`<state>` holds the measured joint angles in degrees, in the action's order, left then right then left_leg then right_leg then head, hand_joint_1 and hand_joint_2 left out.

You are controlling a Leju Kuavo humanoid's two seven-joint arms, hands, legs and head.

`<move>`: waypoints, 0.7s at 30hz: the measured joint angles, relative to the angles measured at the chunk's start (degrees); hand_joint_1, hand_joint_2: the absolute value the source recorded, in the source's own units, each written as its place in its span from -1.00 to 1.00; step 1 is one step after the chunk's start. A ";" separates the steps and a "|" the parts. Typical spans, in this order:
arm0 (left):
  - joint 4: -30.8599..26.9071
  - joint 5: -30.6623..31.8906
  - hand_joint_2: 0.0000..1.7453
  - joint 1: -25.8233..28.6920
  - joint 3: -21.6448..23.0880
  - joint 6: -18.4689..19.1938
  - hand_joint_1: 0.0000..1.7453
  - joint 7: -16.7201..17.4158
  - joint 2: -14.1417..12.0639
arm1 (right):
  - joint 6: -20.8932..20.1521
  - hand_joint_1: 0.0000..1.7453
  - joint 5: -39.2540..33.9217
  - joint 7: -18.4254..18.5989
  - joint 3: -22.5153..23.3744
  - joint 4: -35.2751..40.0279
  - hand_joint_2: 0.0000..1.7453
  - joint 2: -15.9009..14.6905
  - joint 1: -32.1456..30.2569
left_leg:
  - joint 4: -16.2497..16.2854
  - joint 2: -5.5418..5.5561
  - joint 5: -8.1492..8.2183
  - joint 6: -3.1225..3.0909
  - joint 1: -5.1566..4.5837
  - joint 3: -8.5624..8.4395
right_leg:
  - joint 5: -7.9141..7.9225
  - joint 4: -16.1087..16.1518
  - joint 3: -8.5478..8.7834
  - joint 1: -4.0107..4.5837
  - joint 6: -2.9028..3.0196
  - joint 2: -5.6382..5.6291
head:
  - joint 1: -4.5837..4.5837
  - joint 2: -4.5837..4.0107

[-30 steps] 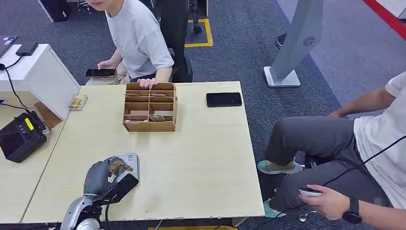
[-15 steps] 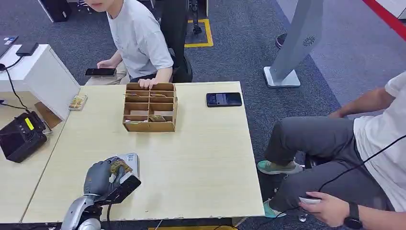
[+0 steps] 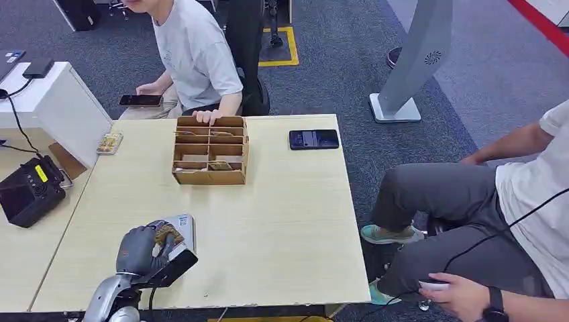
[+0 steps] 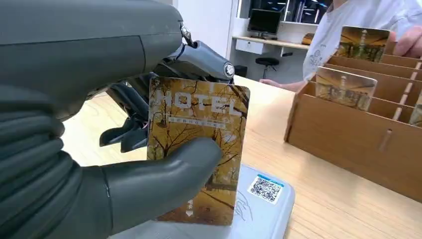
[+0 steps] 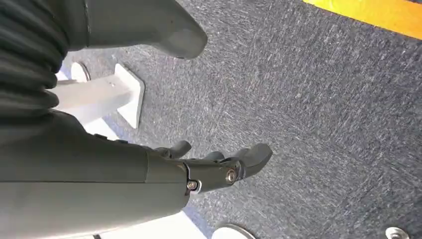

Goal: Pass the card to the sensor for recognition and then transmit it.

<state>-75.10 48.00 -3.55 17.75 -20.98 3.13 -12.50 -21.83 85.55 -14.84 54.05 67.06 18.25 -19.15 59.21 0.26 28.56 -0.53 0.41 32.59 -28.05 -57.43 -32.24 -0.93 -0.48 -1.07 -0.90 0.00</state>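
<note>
My left hand [image 3: 142, 247] holds a golden hotel card [image 3: 168, 235] between thumb and fingers, just above the white sensor pad [image 3: 185, 225] near the table's front left. In the left wrist view the card [image 4: 199, 144] stands upright with the word HOTEL on it, the thumb [image 4: 164, 179] pressed on its face, and the sensor [image 4: 268, 199] with its QR sticker lies right under it. My right hand [image 5: 224, 164] hangs over grey carpet with fingers apart and nothing in it.
A wooden card box [image 3: 210, 149] with several golden cards stands mid-table; a person's hand [image 3: 204, 115] rests on its far edge. A black phone [image 3: 313, 139] lies at the far right. A black device [image 3: 28, 190] sits on the left side table. A seated person [image 3: 496, 208] is to the right.
My left hand with the card has drawn slightly back toward the table's front edge over the sensor. The phone's screen lit up half a second ago.
</note>
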 joint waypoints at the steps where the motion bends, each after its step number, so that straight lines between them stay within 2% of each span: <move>1: 0.04 0.02 1.00 0.00 0.00 0.00 1.00 0.02 -0.05 | 0.00 -1.00 0.11 -0.13 0.00 0.00 1.00 0.00 0.00 | 0.00 0.00 0.00 0.00 0.00 -0.01 | 0.00 0.00 0.00 0.00 0.00 0.00 | 0.00 0.00; 21: 1.97 2.58 1.00 -0.75 0.00 0.09 1.00 0.66 -0.29 | 0.76 -1.00 1.44 -0.94 0.09 -0.33 1.00 0.00 0.13 | -0.01 0.01 0.00 0.00 0.00 -0.22 | 0.00 0.00 0.26 0.00 0.00 0.02 | 0.00 0.00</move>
<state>-73.13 50.58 -4.30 17.75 -20.90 3.78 -12.79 -21.07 86.99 -15.78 54.14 66.73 18.25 -19.02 59.20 0.27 28.55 -0.53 0.41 32.37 -28.05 -57.44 -31.97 -0.93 -0.48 -1.06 -0.90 0.00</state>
